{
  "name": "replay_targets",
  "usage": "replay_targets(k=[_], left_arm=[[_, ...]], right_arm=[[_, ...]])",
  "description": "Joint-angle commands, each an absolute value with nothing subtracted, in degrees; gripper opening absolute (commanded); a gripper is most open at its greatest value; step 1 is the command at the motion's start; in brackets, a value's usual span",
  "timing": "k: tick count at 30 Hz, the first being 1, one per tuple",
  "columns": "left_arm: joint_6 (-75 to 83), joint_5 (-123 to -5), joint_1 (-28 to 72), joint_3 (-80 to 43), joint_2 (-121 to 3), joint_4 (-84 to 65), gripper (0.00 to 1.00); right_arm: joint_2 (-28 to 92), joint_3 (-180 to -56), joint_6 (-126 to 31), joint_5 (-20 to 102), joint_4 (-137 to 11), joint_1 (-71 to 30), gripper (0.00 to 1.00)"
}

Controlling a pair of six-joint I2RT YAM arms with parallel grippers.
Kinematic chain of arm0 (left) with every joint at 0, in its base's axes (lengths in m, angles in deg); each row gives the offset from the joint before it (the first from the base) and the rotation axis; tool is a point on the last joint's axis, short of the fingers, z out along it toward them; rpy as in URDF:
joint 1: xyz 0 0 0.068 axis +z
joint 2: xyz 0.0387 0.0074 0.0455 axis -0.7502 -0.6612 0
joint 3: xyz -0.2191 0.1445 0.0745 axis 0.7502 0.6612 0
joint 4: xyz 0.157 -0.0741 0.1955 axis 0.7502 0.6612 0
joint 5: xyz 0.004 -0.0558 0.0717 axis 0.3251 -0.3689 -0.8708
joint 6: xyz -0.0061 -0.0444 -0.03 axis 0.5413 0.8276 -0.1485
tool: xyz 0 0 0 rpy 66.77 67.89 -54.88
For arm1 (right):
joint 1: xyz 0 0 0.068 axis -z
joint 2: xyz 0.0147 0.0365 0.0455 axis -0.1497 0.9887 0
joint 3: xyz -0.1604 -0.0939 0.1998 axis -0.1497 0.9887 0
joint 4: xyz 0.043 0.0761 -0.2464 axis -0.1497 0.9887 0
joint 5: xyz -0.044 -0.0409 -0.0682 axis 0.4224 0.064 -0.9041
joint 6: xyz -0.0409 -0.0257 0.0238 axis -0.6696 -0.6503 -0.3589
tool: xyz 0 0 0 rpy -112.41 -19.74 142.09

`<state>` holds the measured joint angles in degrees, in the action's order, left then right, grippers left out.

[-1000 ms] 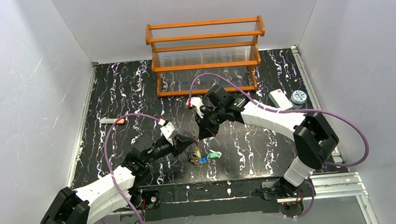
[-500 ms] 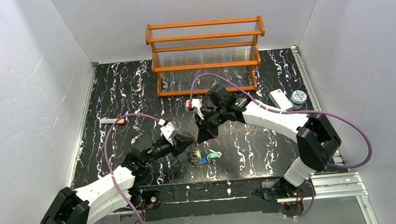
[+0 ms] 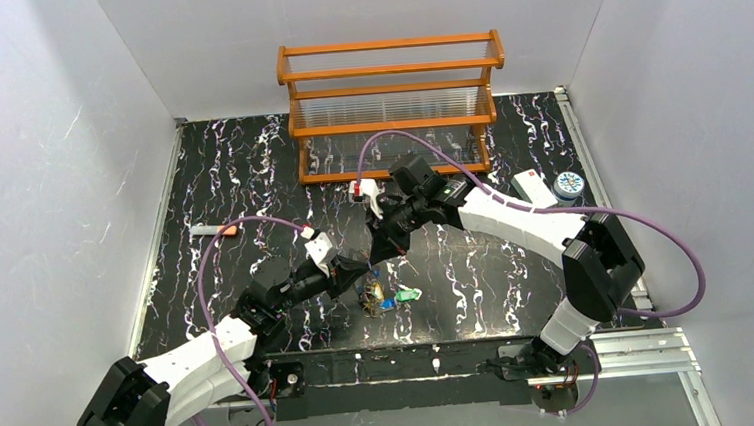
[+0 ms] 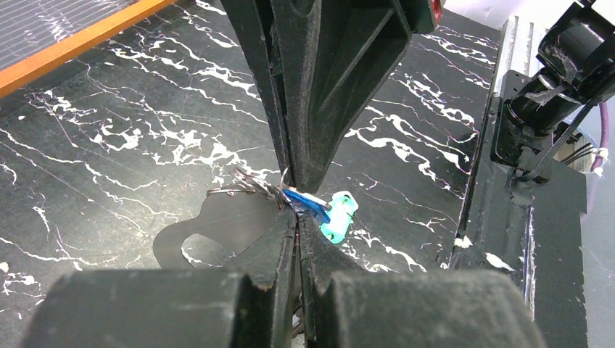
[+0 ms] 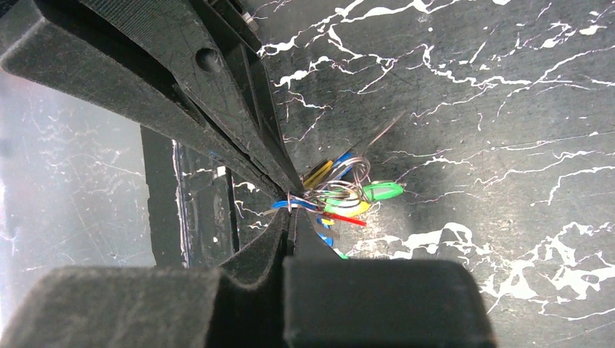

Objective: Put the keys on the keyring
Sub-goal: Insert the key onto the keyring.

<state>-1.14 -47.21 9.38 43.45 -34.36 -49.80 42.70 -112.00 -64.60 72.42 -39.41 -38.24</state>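
Both arms reach in towards the middle of the black marbled table (image 3: 251,182) and meet tip to tip.

Left arm: lies low and stretched out from the near-left corner, with its wrist pointing right and away from the base. The left gripper (image 3: 355,271) has its jaws nearly shut.

Right arm: elbow out to the right, forearm sweeping left across the table, wrist pitched down. The right gripper (image 3: 386,250) is closed tight, and its fingertips (image 4: 289,170) come down onto the left pair from above.

The keyring (image 4: 250,187) shows as thin silver wire coiling out from the point where the two sets of tips meet (which pair actually clamps the wire cannot be told). The keys (image 5: 341,197) bunch on that wire just beyond the tips, with green, yellow, red and blue heads tangled together. In the top view the bunch sits just nearer the bases than the grippers, at table centre.

Elsewhere: a wooden rack (image 3: 392,102) at the far edge, a white box (image 3: 532,187) beside a round tin (image 3: 569,185) at the right, and an orange-tipped stick (image 3: 216,228) at the left.
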Motion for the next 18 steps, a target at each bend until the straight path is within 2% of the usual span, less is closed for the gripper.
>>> replay_targets(k=[1, 18], left_arm=[[-1.1, -45.94, 9.06, 43.79, -32.84, -52.08, 0.0], [-1.14, -45.42, 9.06, 43.96, -32.53, -52.08, 0.0]], right_arm=[[43.79, -113.81, -63.34, 68.86, -39.66, -38.15, 0.01], [43.86, -111.61, -61.0, 68.92, -40.47, -35.91, 0.01]])
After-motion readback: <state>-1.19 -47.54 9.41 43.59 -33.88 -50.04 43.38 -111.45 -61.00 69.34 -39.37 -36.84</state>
